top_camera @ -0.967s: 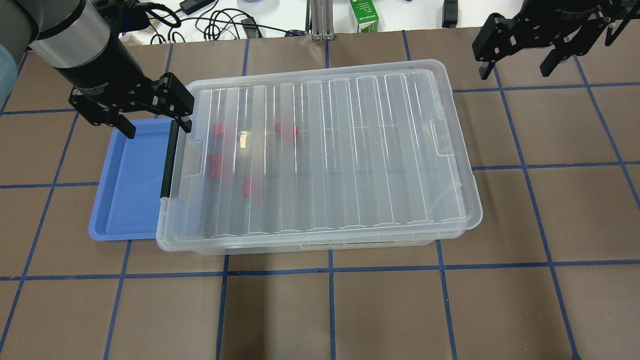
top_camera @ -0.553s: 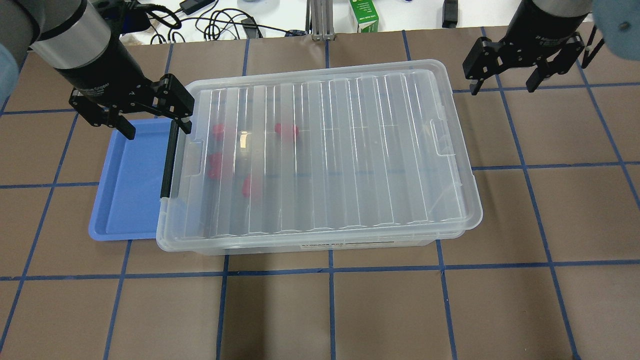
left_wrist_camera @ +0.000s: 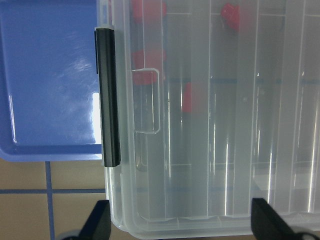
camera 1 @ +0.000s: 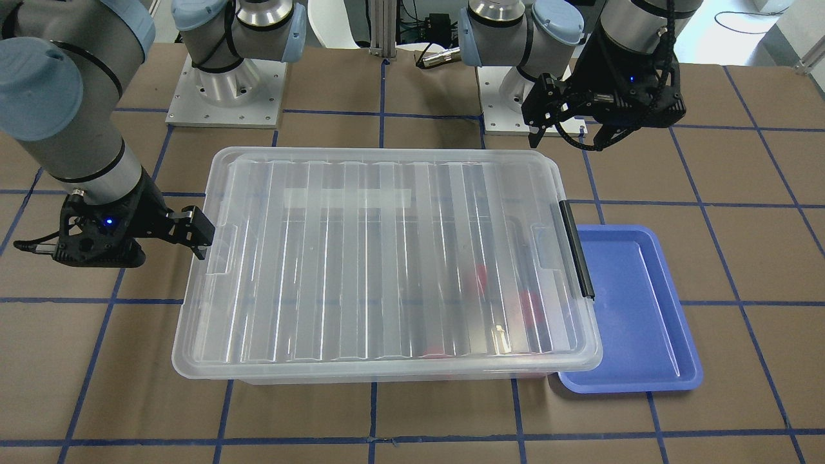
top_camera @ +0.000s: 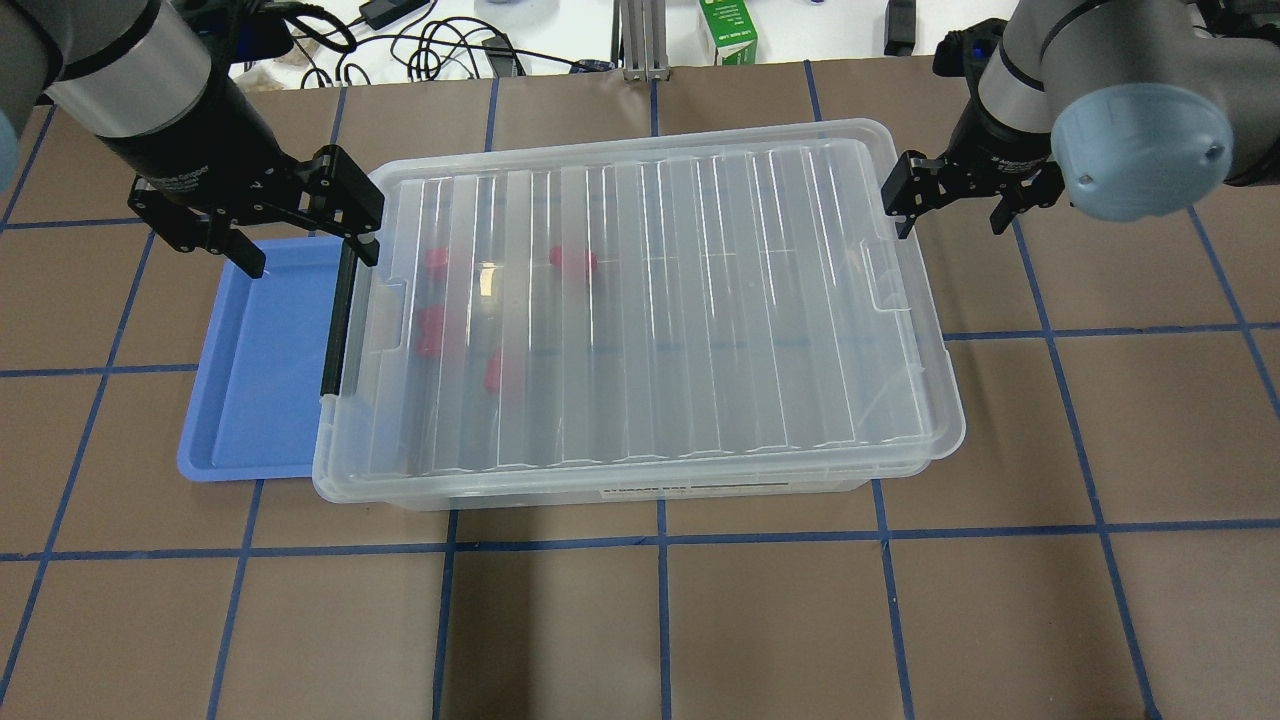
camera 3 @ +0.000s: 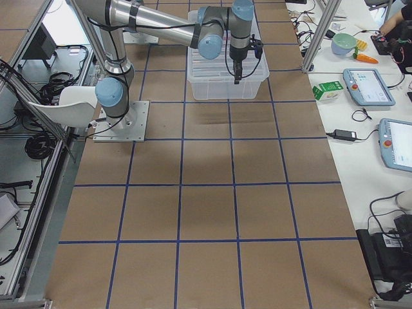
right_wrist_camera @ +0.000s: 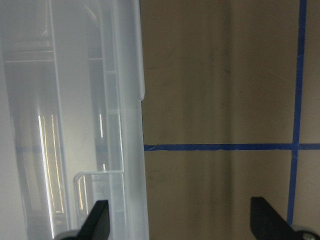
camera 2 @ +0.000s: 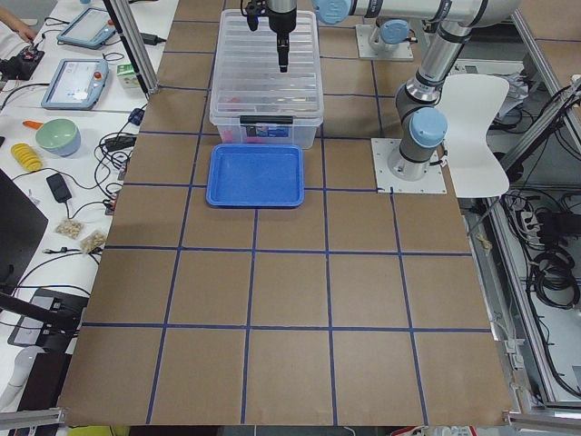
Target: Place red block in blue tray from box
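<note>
Brown board crossed with blue tape lines makes up the surface (top_camera: 1100,420), and the box (top_camera: 500,494) sits on it between the two arms, its ribbed clear lid (top_camera: 700,300) on and closed. A black clip bar (top_camera: 340,320) runs along the box's end on the robot's left. Just beside that end lies the blue tray (top_camera: 250,400), flat on the surface, one long edge tucked under the lid's overhanging rim. Inside the box, toward the clip-bar end, several red shapes (top_camera: 435,262) show blurred through the lid. The red block (top_camera: 494,372) seems to be the narrow one nearest the robot, though the ribs smear its outline. The left tool (top_camera: 310,255) hangs over the far end of the clip bar with its fingers spread wide, one above the tray's far corner, the other above the lid. The right tool (top_camera: 950,222) hangs at the box's opposite end near the far corner, fingers likewise apart and gripping nothing, one by the lid's rim, the other over bare surface
</note>
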You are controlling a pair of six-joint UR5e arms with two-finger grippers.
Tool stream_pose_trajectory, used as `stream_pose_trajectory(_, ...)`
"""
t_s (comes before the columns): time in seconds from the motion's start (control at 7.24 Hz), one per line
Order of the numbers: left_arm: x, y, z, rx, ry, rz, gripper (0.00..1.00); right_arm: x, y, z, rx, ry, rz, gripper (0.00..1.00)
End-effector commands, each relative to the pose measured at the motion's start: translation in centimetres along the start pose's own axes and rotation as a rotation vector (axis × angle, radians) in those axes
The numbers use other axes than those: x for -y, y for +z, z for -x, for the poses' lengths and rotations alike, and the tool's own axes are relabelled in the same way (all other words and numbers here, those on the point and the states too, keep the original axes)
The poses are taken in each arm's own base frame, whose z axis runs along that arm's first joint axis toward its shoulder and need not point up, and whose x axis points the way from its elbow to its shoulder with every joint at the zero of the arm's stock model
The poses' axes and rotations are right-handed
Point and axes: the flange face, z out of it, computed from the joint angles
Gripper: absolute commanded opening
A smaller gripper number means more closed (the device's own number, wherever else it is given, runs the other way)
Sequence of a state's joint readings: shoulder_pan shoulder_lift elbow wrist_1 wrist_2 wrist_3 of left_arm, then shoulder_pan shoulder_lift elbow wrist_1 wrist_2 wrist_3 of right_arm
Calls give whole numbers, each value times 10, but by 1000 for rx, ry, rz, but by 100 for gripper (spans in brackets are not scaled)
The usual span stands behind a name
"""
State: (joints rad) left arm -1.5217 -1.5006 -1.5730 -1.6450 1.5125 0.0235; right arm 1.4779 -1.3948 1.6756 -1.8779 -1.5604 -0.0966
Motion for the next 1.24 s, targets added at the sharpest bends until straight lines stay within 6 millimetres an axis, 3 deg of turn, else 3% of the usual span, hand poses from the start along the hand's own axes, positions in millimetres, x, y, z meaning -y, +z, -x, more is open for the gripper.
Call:
stream_pose_trajectory(0.0, -4, -4, 1, 3, -5, -9, 100, 2, 6, 1, 12, -5, 8, 100)
stream_pose_trajectory(0.41, 1, 4, 6, 6, -10, 10, 100, 8, 24, 0, 13, -3, 37, 100)
stream_pose_trajectory(1.11, 2, 6, 9, 2, -18, 19, 100, 9, 26, -9, 2, -28, 40, 100)
